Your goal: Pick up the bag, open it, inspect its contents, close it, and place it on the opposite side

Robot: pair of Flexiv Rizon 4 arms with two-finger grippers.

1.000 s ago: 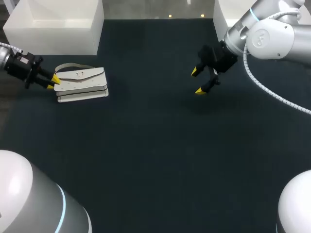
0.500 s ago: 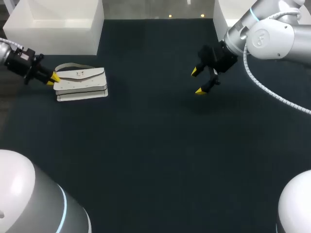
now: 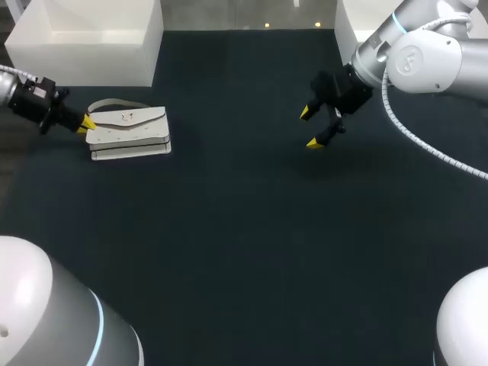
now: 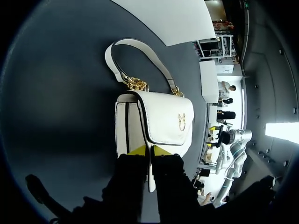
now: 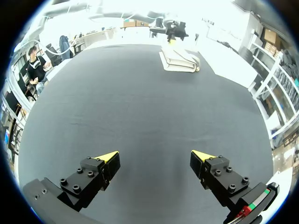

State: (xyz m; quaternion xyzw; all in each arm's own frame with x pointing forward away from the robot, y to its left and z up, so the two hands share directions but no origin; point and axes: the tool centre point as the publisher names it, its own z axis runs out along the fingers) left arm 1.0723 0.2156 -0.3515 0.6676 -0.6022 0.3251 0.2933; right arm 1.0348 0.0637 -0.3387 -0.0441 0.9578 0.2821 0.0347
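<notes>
"Where was the bag [image 3: 128, 131]?"

"It lay flat on the left side of the dark table [image 3: 244, 229], a white bag with its strap [image 4: 135, 51] curved out from the far end."

"And the left gripper [image 3: 84, 125]?"

"At the bag's near end, with its yellow-tipped fingers drawn almost together and pinching the bag's edge between them."

"The right gripper [image 3: 310, 127]?"

"It hung over the table's right half, well apart from the bag, with its fingers spread wide."

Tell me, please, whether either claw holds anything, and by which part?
The left claw is shut on the white bag, pinching the end nearest it, where the flap's edge lies. The right claw is open and empty.
</notes>
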